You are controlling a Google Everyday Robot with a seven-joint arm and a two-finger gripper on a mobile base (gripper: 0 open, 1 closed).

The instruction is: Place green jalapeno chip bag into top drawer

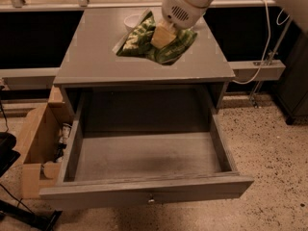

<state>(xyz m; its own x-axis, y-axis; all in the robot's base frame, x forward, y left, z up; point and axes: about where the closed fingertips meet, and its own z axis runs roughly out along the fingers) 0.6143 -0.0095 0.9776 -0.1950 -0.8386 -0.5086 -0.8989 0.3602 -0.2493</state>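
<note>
The green jalapeno chip bag (pixel 139 41) is crinkled foil with a soft sheen, pinched over the counter (pixel 96 52) by the hand (pixel 162 35), which is dull yellowish under a smooth white plastic shell. Counter and top drawer (pixel 147 158) are matt grey painted wood; the drawer's knob (pixel 151 200) is shiny metal. The cardboard box (pixel 37 136) is matt brown, the floor (pixel 269 148) speckled stone

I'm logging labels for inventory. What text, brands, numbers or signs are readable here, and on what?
On the green jalapeno chip bag: pale lettering, too blurred to read.
On the top drawer and the white bowl: no text visible.
On the gripper, pressed onto the bag on the cabinet top: no marking readable.
</note>
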